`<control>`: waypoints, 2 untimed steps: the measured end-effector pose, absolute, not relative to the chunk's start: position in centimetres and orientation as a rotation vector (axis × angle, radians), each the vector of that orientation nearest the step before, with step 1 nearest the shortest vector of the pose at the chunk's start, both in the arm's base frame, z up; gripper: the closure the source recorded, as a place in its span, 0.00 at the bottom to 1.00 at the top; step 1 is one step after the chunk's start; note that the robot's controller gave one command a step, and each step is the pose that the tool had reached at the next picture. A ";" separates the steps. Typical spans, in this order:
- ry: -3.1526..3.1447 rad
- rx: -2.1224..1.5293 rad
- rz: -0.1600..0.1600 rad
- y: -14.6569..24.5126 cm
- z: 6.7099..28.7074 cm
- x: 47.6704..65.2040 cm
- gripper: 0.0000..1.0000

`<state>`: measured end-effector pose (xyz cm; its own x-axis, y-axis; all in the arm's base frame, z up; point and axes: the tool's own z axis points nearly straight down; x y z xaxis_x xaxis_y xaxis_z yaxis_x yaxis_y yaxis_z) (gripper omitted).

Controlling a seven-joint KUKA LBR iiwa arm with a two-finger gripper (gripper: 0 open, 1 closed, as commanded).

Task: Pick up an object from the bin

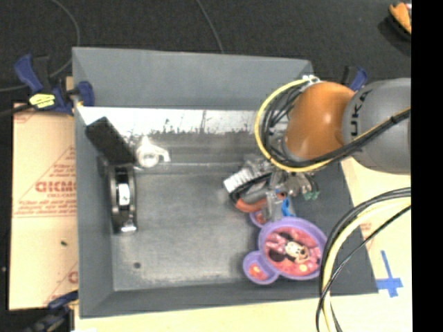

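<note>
Orange cover over the wrist hides much of our gripper (278, 198), which hangs low over the right-hand part of the bin (187, 234), close to the floor. We cannot tell from above whether it is apart or together, and we see nothing that is plainly caught in it.

Nearest to it is a small cluster touching or almost touching it on the view's left. This is a white ribbed piece with a dark edge (239, 180), with a red curved piece (247, 203) just beneath. The white piece lies slantwise, its long axis rising from lower left to upper right, so its upper end points toward the gripper. We judge this cluster to be the likeliest pick, and the coming move turns on it. The piece sits just beside the gripper, not squarely under it, so a short shift to the view's left, with the closing line set across that slant, seems called for.

Just below, toward the near wall, rests a purple dish with a cartoon mouse (292, 246), close enough that a low sweep could nudge it.

Well apart, along the left wall, lie a black bar (109, 141), a black and silver clip-like thing (123, 200) and a small white cap (148, 155).
</note>
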<state>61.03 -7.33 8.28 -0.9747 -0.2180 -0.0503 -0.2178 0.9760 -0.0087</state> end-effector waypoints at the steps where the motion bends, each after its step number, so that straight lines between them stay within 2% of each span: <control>1: 3.072 -0.338 -0.005 -7.3 8.3 61.0 1.00; 2: 3.072 -0.338 -0.004 -7.3 8.6 61.0 1.00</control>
<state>60.99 -7.31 8.56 -0.9749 -0.2171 -0.0504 -0.2169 0.9762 -0.0080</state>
